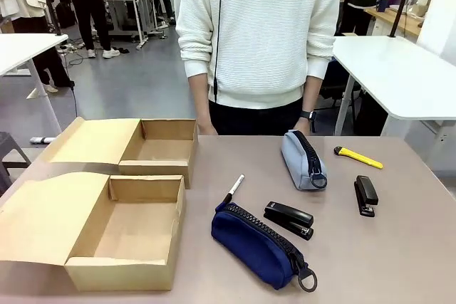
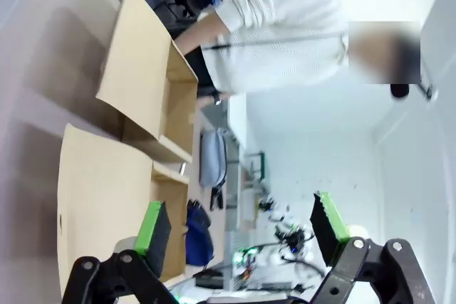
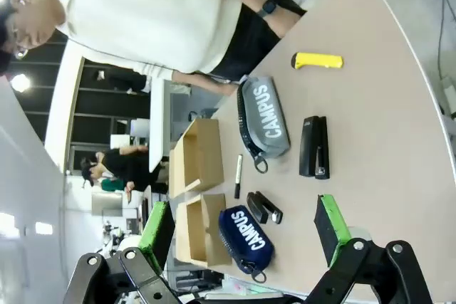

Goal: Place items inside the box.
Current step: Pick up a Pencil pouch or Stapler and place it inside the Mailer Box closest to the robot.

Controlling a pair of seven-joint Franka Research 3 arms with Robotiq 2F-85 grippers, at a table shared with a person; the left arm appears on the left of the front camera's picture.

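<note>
You are seeing the left gripper (image 2: 241, 224) and right gripper (image 3: 242, 224) both holding their fingers spread wide, gripping nothing. The navy pouch (image 1: 260, 247) and pen (image 1: 234, 191) are lying just right of the near box (image 1: 117, 275); the stapler (image 1: 288, 219) and grey pouch (image 1: 303, 159) are lying farther right of it, all outside it.

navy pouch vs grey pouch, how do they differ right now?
Colour: the navy pouch is dark blue, the grey pouch pale grey. Place: the navy pouch lies nearer the robot's edge, the grey pouch nearer the person. Both lie on the table, outside the boxes, and read CAMPUS.
</note>
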